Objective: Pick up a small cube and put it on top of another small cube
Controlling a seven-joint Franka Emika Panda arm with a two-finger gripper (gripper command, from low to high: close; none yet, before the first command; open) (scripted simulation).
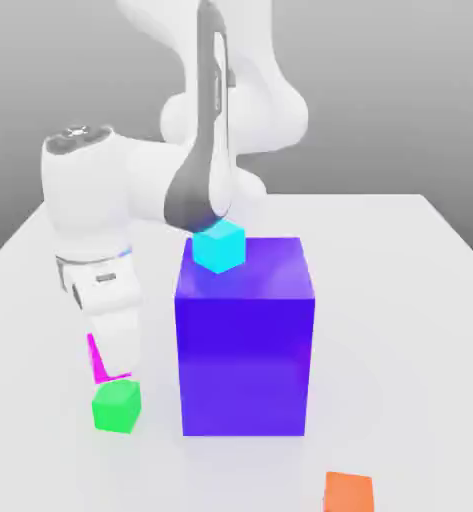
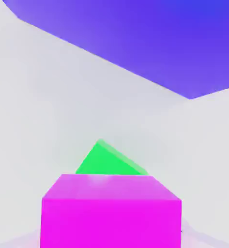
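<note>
A white robot arm reaches down to a pale table [image 1: 410,300]. Its pincer [image 1: 108,368] is closed tight on a small magenta cube [image 1: 97,358], held between the fingers at the pincer's tip, just above the table. In the hand view the magenta cube [image 2: 111,210] sits directly in front of the camera. A small green cube [image 1: 116,406] rests on the table just below and slightly ahead of the pincer, not touching the held cube as far as can be seen. A big blue-violet block [image 1: 244,340] stands beside the pincer, toward the exterior view's right, with a cyan cube [image 1: 218,246] on top. An orange cube [image 1: 349,493] lies well apart, nearer the exterior camera than the block.
</note>
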